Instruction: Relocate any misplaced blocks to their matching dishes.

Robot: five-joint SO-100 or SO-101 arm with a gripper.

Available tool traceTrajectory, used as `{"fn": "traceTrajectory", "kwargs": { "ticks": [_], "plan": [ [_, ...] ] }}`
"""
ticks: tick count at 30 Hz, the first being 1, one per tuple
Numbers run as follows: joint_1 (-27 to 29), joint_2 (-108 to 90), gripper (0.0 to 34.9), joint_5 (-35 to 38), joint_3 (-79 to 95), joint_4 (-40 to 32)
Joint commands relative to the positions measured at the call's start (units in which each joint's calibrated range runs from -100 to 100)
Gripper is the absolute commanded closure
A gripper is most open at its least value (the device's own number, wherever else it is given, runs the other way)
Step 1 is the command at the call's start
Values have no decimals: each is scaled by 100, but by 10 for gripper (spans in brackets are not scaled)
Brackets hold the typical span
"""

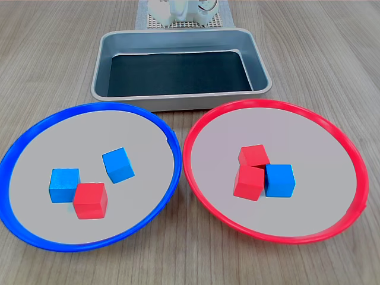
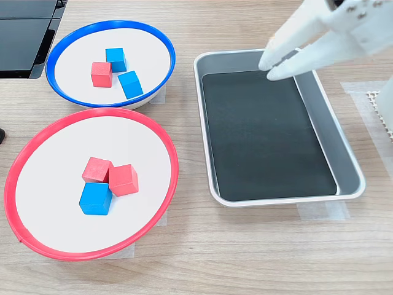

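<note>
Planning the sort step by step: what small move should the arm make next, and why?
Probably swing the hand, now closed and empty above the silver tray, toward the red cube in the blue-rimmed plate; that cube and the blue cube in the red-rimmed plate sit misplaced.

The first exterior view faces my base from the front, low and close, looking toward twelve o'clock over the blue-rimmed plate (image 1: 35,151) and red-rimmed plate (image 1: 347,160) to the tray (image 1: 178,95). The second exterior view looks steeply down from my side, my tool (image 2: 274,64) entering at two o'clock. Both exterior views share the tabletop (image 1: 47,53), plates and tray.
</note>
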Motion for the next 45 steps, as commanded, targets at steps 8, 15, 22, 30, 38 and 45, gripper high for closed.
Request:
{"fn": "traceTrajectory", "kwargs": {
  "ticks": [8,15,22,30,38,45],
  "plan": [
    [-134,4231,346,-357,-3760,-175],
    [-153,6210,344,-630,-5653,-431],
    [-247,7489,283,-923,-6946,-167],
    [-614,8769,230,-1255,-8530,469],
    [-1170,9400,207,-1446,-9021,584],
    [-1433,9920,203,-1480,-9522,700]
  ]
}}
